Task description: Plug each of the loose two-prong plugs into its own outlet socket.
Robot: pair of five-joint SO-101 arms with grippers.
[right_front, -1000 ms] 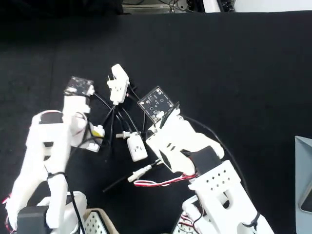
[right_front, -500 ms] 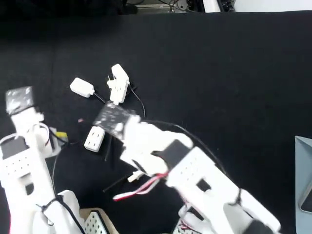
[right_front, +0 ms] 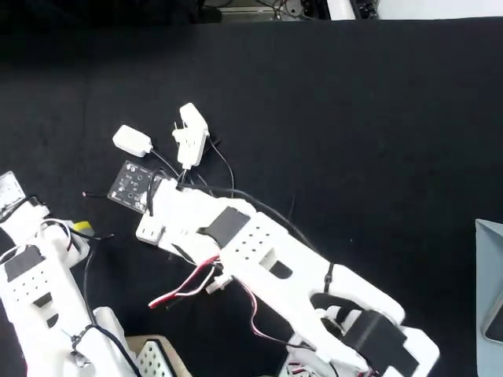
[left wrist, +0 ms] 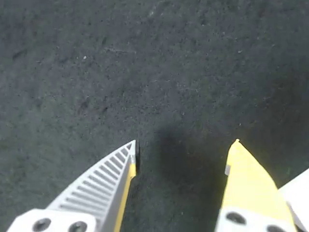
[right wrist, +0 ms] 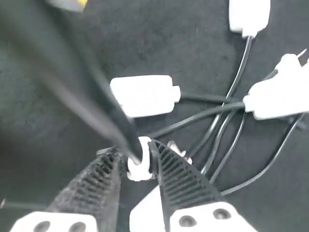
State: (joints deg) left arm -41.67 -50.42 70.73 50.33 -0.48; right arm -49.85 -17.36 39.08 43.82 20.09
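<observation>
In the right wrist view my right gripper (right wrist: 140,157) is shut on a small white plug (right wrist: 139,166) whose black cord (right wrist: 91,92) runs up past the camera. Just beyond it lies a white outlet socket (right wrist: 145,95). Farther off are another white block (right wrist: 248,17) and a pronged white piece (right wrist: 280,96), joined by black cords. From above, the right arm (right_front: 236,236) lies across the cords, beside the socket (right_front: 146,230). The white block (right_front: 132,141) and pronged piece (right_front: 191,133) lie behind. My left gripper (left wrist: 183,145) is open over bare black mat, its yellow fingertip (right_front: 82,228) left of the socket.
Black cords (right_front: 224,169) loop between the white pieces on the black mat (right_front: 354,118). A grey box (right_front: 491,290) stands at the right edge. A perforated base (right_front: 149,357) sits at the front between the arms.
The right arm has swung left across the cords, and the outlet socket still lies about where it was. The left arm has pulled back to the left front, uncovering the white block.
</observation>
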